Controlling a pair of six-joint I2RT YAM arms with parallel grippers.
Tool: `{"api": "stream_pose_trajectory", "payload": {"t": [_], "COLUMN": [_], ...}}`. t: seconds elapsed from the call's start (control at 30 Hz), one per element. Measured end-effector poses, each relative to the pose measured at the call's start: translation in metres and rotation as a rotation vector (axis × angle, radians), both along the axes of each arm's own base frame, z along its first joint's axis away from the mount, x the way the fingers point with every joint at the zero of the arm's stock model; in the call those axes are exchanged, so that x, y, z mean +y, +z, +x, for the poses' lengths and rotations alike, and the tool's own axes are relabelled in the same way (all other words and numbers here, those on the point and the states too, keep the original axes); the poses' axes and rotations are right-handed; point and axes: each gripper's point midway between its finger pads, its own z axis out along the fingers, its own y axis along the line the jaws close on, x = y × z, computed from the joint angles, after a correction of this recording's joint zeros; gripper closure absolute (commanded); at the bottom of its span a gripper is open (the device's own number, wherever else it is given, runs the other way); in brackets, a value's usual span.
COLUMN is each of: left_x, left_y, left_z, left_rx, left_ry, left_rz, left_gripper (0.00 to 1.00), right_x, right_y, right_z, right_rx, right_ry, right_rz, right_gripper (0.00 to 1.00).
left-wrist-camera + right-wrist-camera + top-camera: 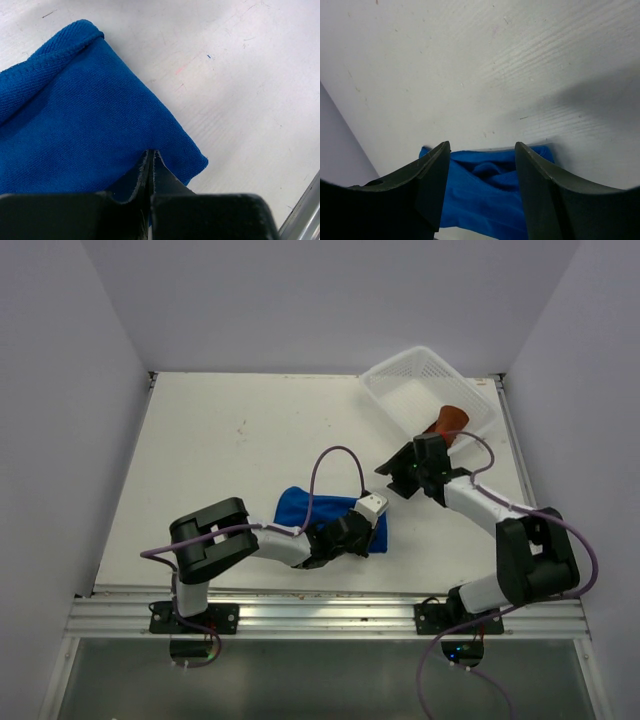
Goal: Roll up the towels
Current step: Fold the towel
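pinching just a thin fold at the corner of the blue towel point(75, 140), well apart from the basket point(420, 365) on the bench point(220, 440), the clenched left jaws could lose it and spoil the roll, while the right jaws hang released and empty.

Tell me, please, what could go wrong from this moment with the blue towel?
1. The left gripper seems shut on only a small bit of the blue towel near its corner; the cloth may slip out.
2. The right gripper hangs open above the table, off the towel, so a roll could go crooked.
3. The brown towel and basket sit close beyond the right gripper; a forward move may knock them.
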Motion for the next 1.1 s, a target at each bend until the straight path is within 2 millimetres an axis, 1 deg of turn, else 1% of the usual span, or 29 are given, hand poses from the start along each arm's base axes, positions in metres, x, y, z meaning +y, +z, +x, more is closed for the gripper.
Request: {"api": "stream_pose_trajectory", "payload": {"t": [0.07,0.2,0.3,0.37,0.53,0.73,0.9,1.1], "left_x": [0.000,0.000,0.000,0.000,0.000,0.000,0.000,0.000], "left_y": [0.000,0.000,0.000,0.000,0.000,0.000,0.000,0.000], "left_z": [0.000,0.000,0.000,0.000,0.000,0.000,0.000,0.000], "left_rx": [0.000,-0.001,-0.001,-0.002,0.001,0.002,0.002,0.003], "left_ry": [0.000,0.002,0.003,0.003,0.009,0.012,0.012,0.013], "left_rz": [0.000,0.002,0.002,0.002,-0.001,-0.002,-0.002,-0.002], "left_gripper": [1.00,1.00,1.00,1.00,1.00,1.00,1.00,1.00], "right_x": [-0.006,-0.014,-0.015,-0.014,-0.013,-0.006,0.001,0.006], "right_y": [0.010,0.031,0.038,0.033,0.011,-0.008,-0.023,-0.027], "right_z": [-0.004,-0.019,-0.030,-0.038,-0.058,-0.070,-0.067,-0.058], "right_rx": [-0.009,-0.027,-0.037,-0.018,0.057,0.107,0.135,0.125], "right_ry": [0.001,0.007,0.011,0.018,0.035,0.048,0.048,0.040], "right_rz": [-0.026,-0.044,-0.034,-0.021,0.000,0.041,0.056,0.074], "right_gripper": [0.41,0.39,0.38,0.38,0.37,0.36,0.36,0.36]}}
